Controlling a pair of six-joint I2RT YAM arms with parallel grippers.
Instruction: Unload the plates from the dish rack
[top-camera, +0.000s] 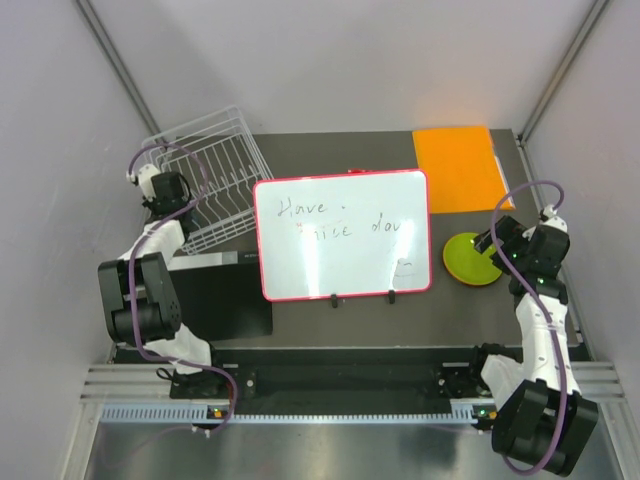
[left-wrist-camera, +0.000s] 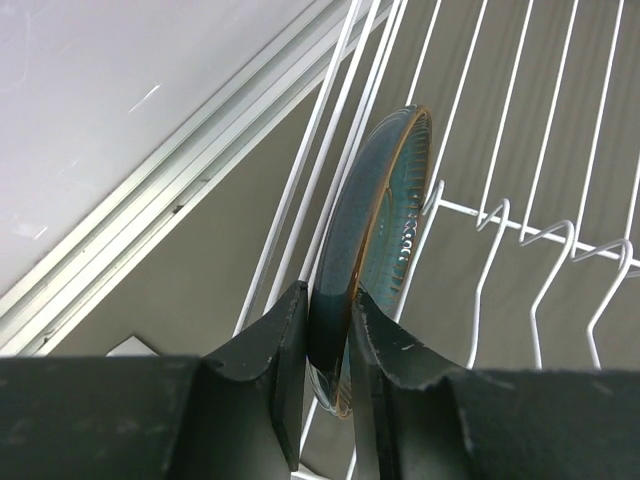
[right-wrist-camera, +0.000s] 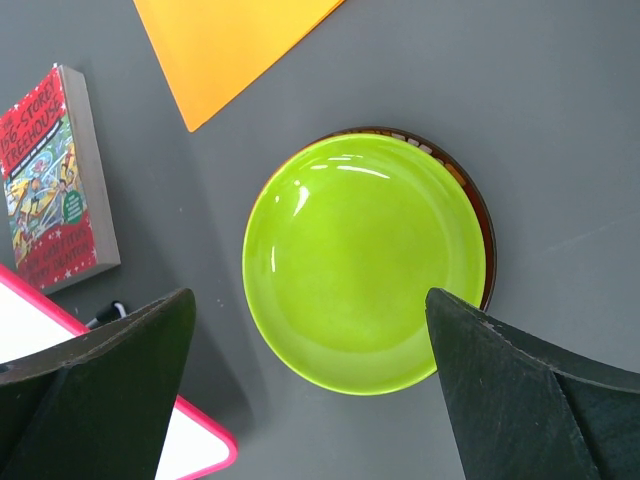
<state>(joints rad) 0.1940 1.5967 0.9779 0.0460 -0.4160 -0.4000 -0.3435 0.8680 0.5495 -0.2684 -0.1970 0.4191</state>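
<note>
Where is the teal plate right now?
In the left wrist view, the teal plate stands on edge in the dish rack, pinched by the left hand.

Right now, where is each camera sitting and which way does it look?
Top external: above and behind the arms, looking down at the table; both arms show.
Left wrist: on the left arm, looking along the left claw, shut on the teal plate at the dish rack.
Right wrist: on the right arm, looking down past the open right claw at the lime green plate.
Shared: top and right wrist views both show the lime green plate and orange sheet.
</note>
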